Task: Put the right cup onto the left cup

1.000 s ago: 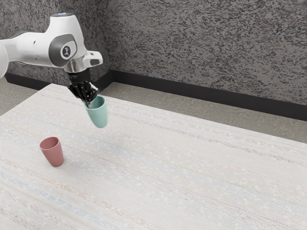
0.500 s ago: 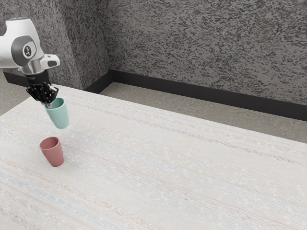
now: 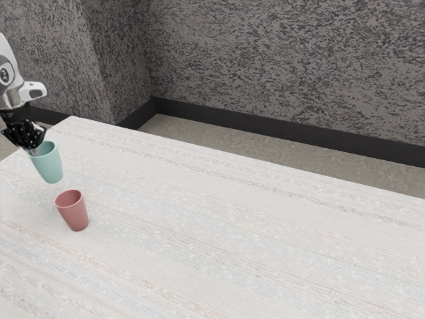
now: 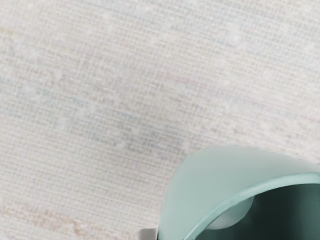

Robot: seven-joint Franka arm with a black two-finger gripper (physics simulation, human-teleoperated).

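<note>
In the exterior view, the black pincer pinches the smooth, tapered teal cup by its rim, raised beyond the tapered dull-red cup, toward the view's left. In the wrist view, the teal cup looks light, stiff, possibly slippery; its thin wall suits pinching.

The mint-green cup hangs above the desk, mouth up. The dusty-red cup, tapering toward its base, stands upright on the desk.
</note>
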